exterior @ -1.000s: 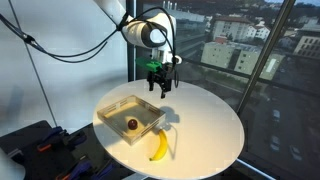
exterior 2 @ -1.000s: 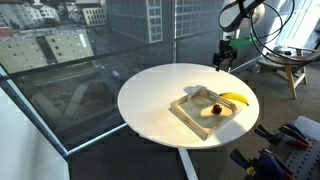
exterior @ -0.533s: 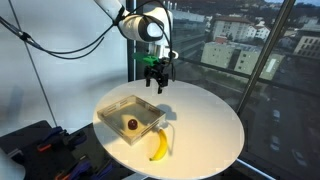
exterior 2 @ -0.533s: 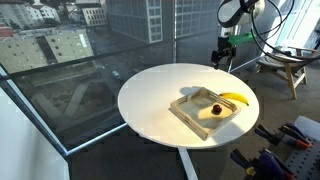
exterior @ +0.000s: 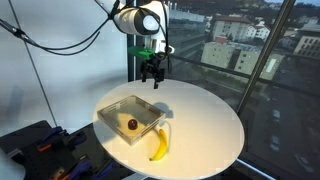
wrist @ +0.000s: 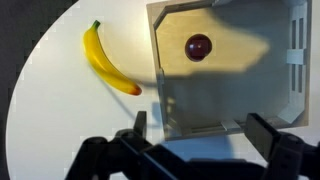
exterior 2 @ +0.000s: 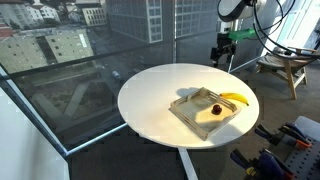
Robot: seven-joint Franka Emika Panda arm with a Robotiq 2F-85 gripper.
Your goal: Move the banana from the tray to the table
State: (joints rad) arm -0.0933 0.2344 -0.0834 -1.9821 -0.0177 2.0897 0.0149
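The yellow banana (exterior: pixel 159 146) (exterior 2: pixel 234 99) lies on the white table (exterior: pixel 205 120), outside the tray (exterior: pixel 111 109) and close along one wall. From the wrist view, the banana (wrist: pixel 108 62) sits left of the tray wall (wrist: pixel 240 112). A dark reddish round fruit (wrist: pixel 198 46) rests inside the tray. My gripper (exterior: pixel 153 78) (exterior 2: pixel 222 58) hangs high over the table by the tray's edge, well away from the banana. Its jaws (wrist: pixel 200 125) stand open with nothing between them.
Large windows surround the table on its far side. Dark equipment (exterior: pixel 35 145) stands on the floor beside the table. Cables (exterior: pixel 60 45) hang from the arm. A wooden chair (exterior 2: pixel 285 68) is behind the table.
The gripper has risen and drawn back, still open. The banana, tray and fruit have not moved.
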